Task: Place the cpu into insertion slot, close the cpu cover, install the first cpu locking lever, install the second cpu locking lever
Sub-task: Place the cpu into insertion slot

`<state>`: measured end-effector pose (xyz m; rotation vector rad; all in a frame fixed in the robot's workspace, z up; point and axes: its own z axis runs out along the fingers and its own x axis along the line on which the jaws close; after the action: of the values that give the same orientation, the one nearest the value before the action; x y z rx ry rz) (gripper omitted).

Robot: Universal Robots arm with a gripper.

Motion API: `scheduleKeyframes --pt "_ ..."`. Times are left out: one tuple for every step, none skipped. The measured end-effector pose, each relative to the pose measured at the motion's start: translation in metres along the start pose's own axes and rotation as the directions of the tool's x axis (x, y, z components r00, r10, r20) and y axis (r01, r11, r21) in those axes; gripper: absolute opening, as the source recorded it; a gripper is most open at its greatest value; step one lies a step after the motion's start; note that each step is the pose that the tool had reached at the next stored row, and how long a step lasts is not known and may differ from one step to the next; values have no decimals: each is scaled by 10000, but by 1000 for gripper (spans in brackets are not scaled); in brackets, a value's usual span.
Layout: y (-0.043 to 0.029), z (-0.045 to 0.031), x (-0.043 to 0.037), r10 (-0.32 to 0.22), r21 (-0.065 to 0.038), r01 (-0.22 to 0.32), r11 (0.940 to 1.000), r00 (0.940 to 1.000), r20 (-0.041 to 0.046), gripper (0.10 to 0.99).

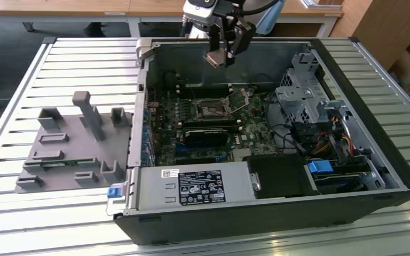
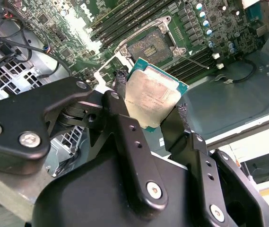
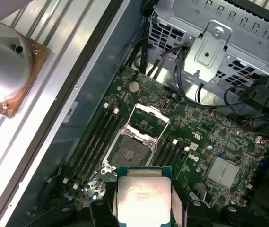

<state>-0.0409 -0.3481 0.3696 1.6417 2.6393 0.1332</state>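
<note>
My gripper (image 1: 223,53) hangs over the back of the open computer case, shut on the cpu (image 1: 215,58), a small square chip with a dull silver face. In both wrist views the cpu (image 2: 153,97) (image 3: 141,198) sits clamped between the two black fingers (image 2: 120,116). The insertion slot (image 1: 210,110) (image 2: 151,47) (image 3: 130,153) lies bare on the green board, below and ahead of the chip and well apart from it. The cpu cover (image 3: 148,117), a silvery frame, stands swung up at the socket's right side.
A black heatsink block (image 1: 209,136) and a labelled power-supply box (image 1: 190,186) lie nearer the case front. A drive cage (image 1: 305,101) with cables fills the exterior view's right. Long memory slots (image 3: 94,137) flank the socket. A grey fixture (image 1: 70,144) stands on the slatted table.
</note>
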Motion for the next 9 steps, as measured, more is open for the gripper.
scheduleKeyframes --pt "0 0 0 31 0 -31 10000 10000 3 541" --pt "0 0 0 63 -1 -63 10000 10000 6 541" --pt "-1 0 0 95 -1 -95 10000 10000 9 541" --pt "-1 0 0 128 -2 -128 9999 9999 12 541" --pt "-1 0 1 162 -3 -162 9999 9999 15 541" --pt "-2 0 1 195 -3 -195 9998 9998 18 541" --pt "-2 0 1 226 -4 -226 9997 9997 21 541" --pt "-3 0 2 262 -5 -262 9997 9997 23 541" --pt "-3 0 2 299 -6 -299 9996 9995 27 541"
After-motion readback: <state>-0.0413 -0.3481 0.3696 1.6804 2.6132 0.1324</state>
